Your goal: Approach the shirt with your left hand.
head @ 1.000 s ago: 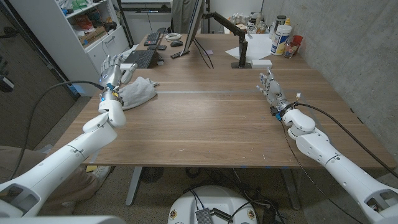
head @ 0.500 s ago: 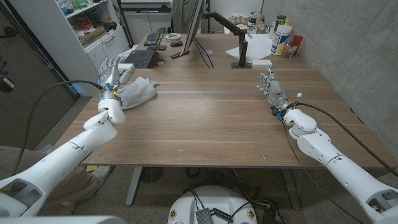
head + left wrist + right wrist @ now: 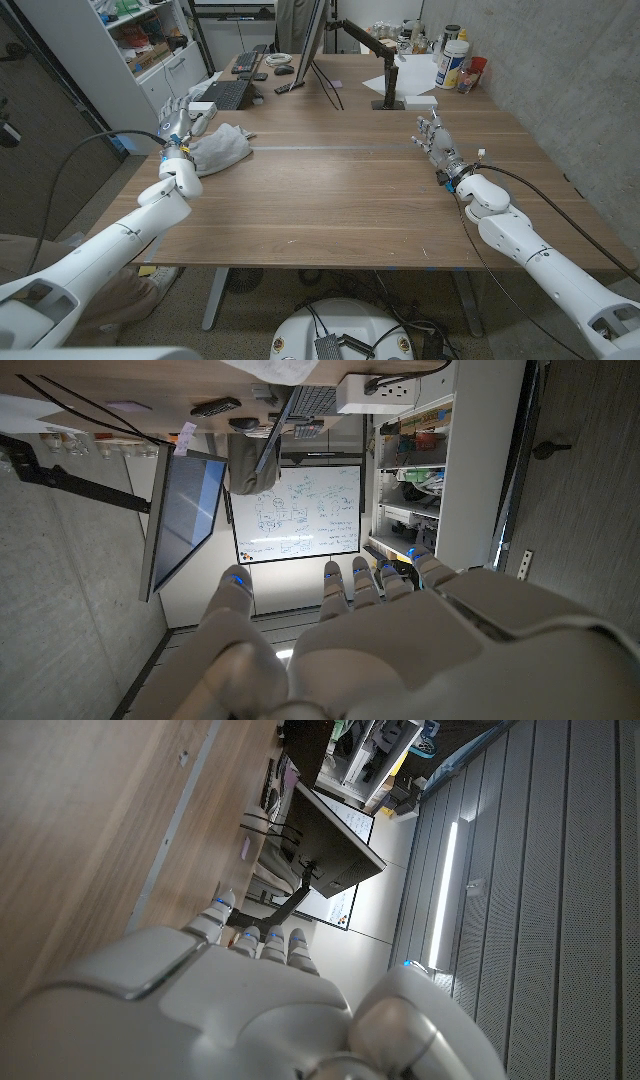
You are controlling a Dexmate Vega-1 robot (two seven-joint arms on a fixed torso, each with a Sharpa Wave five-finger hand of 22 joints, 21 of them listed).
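Note:
The shirt [image 3: 224, 146] is a crumpled light-grey heap near the table's left edge, with a corner of it in the left wrist view [image 3: 272, 368]. My left hand [image 3: 181, 122] is held about level at the shirt's left side with its fingers spread and nothing in it; I cannot tell whether it touches the cloth. From its own wrist camera the left hand [image 3: 372, 630] shows its palm side, fingers apart. My right hand [image 3: 437, 139] is raised over the table's right side, fingers apart and holding nothing, and the right hand [image 3: 232, 992] also shows above bare wood.
A black keyboard [image 3: 225, 93] and a small white box [image 3: 205, 107] lie just beyond the shirt. A monitor [image 3: 318, 40], a desk-arm base [image 3: 385, 90] and bottles [image 3: 452, 60] stand at the back. A white shelf unit [image 3: 150, 50] is off the table's left.
My left hand has dropped slightly beside the shirt's left edge. The right hand and the shirt have not moved.

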